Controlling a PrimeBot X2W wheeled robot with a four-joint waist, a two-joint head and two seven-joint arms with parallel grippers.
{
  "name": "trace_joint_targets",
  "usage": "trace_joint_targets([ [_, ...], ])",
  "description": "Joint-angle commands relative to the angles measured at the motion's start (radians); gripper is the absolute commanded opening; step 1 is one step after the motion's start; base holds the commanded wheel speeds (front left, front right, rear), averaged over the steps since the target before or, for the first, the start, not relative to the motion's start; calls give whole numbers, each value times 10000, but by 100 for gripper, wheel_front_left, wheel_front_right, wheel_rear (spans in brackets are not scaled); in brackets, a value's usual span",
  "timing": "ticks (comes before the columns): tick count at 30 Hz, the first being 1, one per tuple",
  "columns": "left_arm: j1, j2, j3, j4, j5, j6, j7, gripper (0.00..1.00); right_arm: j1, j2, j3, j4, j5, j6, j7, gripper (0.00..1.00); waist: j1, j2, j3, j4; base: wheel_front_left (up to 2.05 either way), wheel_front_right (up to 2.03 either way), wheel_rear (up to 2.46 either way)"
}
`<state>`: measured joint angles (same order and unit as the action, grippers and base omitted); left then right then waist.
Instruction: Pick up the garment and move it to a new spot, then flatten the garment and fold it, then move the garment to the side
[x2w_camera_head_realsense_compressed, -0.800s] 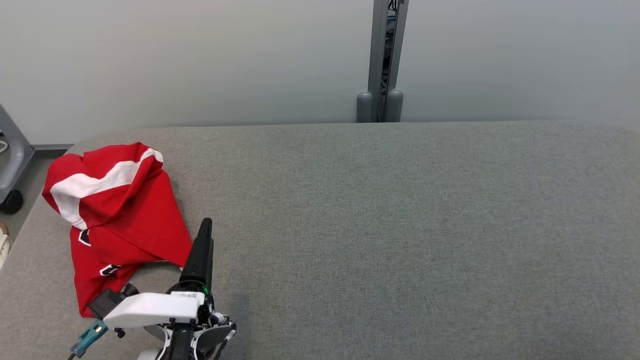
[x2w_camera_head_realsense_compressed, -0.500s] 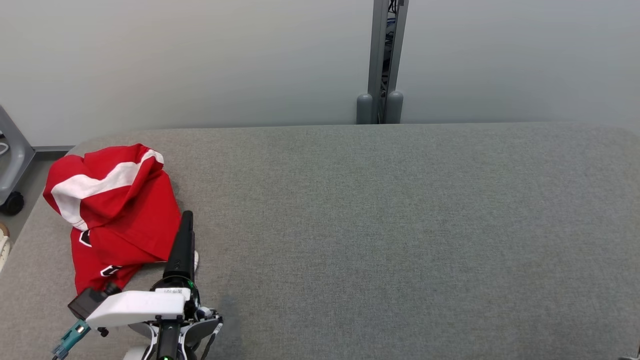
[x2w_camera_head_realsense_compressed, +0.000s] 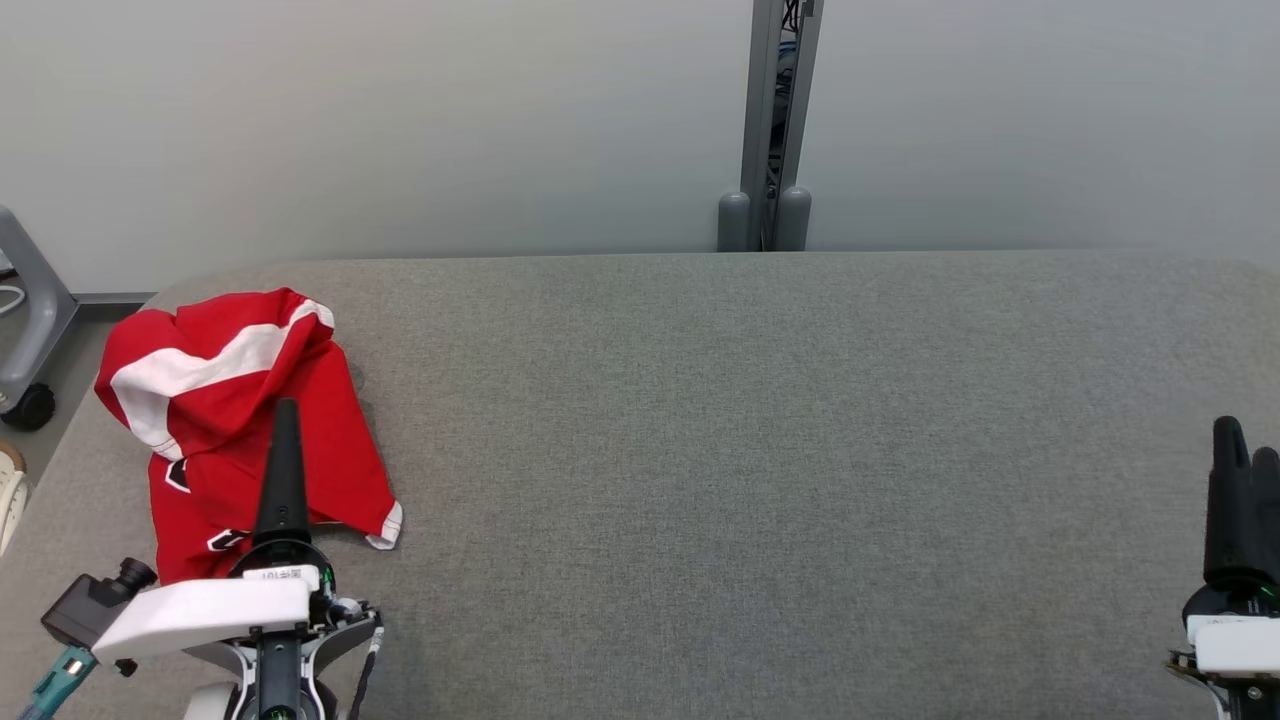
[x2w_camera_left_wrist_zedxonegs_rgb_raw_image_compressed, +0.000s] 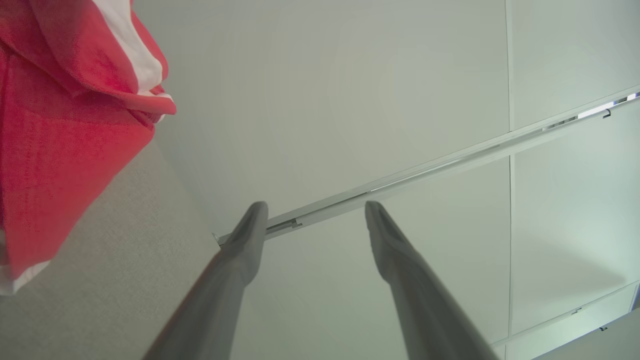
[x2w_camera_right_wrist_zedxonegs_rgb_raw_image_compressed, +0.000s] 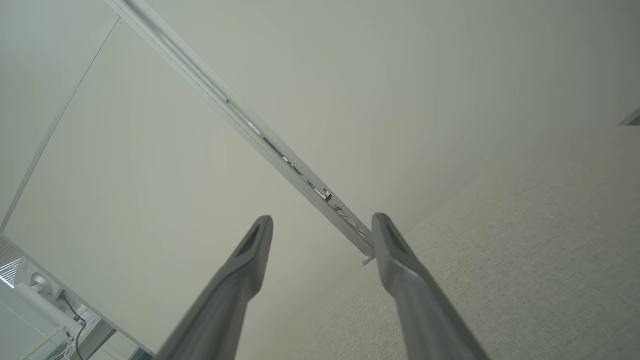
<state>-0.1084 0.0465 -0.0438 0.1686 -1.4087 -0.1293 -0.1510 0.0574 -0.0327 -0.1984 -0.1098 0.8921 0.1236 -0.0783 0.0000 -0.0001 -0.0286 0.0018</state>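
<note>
So the garment (x2w_camera_head_realsense_compressed: 200, 420) is a red top with a broad white stripe. It's lying crumpled in a heap at the far left end of the grey padded table (x2w_camera_head_realsense_compressed: 750, 450), close to the rounded corner. One sleeve cuff with white trim sticks out toward the middle of the table.

The left gripper (x2w_camera_head_realsense_compressed: 285, 420) sits right by it. From the head camera its dark fingers point up and overlap the red cloth. In its own wrist view, though, the fingers are spread wide with nothing between them, and the garment hangs off to one side, clear of both tips. I can't tell whether the fingers brush the fabric anywhere.

The right gripper (x2w_camera_head_realsense_compressed: 1245, 440) is way over at the other end of the table, well apart from the garment. Its fingers are parted too and it isn't holding anything.

Behind the table there's a plain pale wall with a grey metal post (x2w_camera_head_realsense_compressed: 770, 120). A grey wheeled leg (x2w_camera_head_realsense_compressed: 30, 330) stands on the floor past the left edge.
</note>
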Motion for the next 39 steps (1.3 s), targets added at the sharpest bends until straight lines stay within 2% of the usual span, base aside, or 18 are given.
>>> trace_joint_targets([
  [1, -97, 29, 243, -269, 309, -10, -78, 100, -258, -167, 212, -146, -605, 61, -124, 100, 0, 0, -7, 16, 0, 0, 0],
  [20, -58, 37, 1858, -1393, 3298, -14, -438, 100, -1138, -637, 1684, -65, -4535, 67, -724, 100, 0, 0, -85, -4, 0, 0, 0],
  [25, 77, 43, 1674, -1580, 3931, -15, -505, 100, -1235, -690, 1934, 94, -5185, 70, -836, 100, 0, 0, -93, -15, 0, 0, 0],
  [31, 334, 41, 1099, -1650, 5505, -13, -592, 100, -1323, -703, 2255, 540, -5740, 74, -991, 100, 0, 0, -124, -38, 0, 0, 0],
  [39, 713, 44, 44, -1200, 7645, 461, -721, 100, -1455, -674, 2562, 1482, -6252, 79, -1189, 100, 0, 0, -175, -88, 0, 0, 0],
])
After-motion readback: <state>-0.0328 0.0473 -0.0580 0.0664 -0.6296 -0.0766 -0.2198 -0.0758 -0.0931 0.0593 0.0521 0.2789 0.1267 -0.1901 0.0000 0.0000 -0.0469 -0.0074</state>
